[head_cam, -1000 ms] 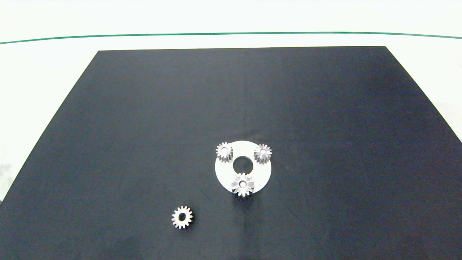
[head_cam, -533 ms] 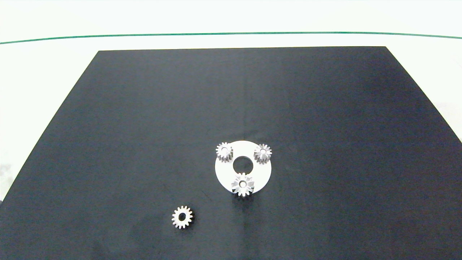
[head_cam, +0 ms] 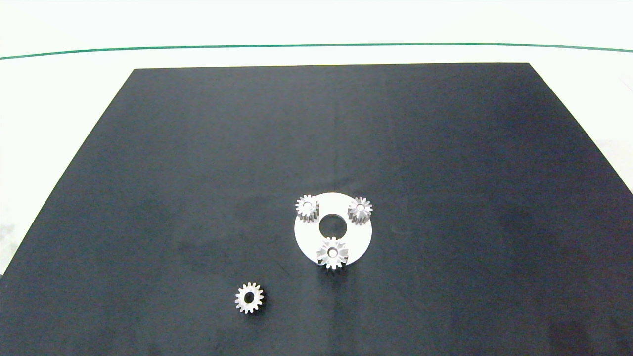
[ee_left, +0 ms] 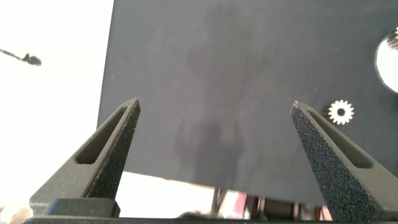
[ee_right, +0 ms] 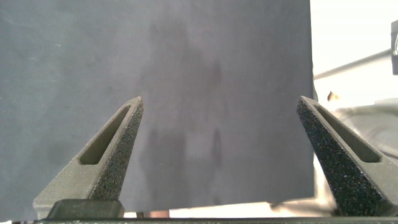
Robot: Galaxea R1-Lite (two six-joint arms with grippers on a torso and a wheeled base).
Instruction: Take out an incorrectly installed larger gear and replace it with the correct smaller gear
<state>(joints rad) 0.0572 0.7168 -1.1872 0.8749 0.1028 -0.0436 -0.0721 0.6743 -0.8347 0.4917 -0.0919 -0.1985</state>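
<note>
Both tools, left tool (ee_left: 214, 112) and right tool (ee_right: 217, 109), hang spread over the mat. The larger gear (head_cam: 333, 252) sits at the disc's (head_cam: 361, 242) six o'clock; the smaller gear (head_cam: 249, 297) lies loose toward seven o'clock. Lifting could drag the light disc along.

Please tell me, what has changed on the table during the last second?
Nothing has visibly changed. The larger gear still sits on the white disc with two small gears, and the smaller gear still lies loose on the black mat.
</note>
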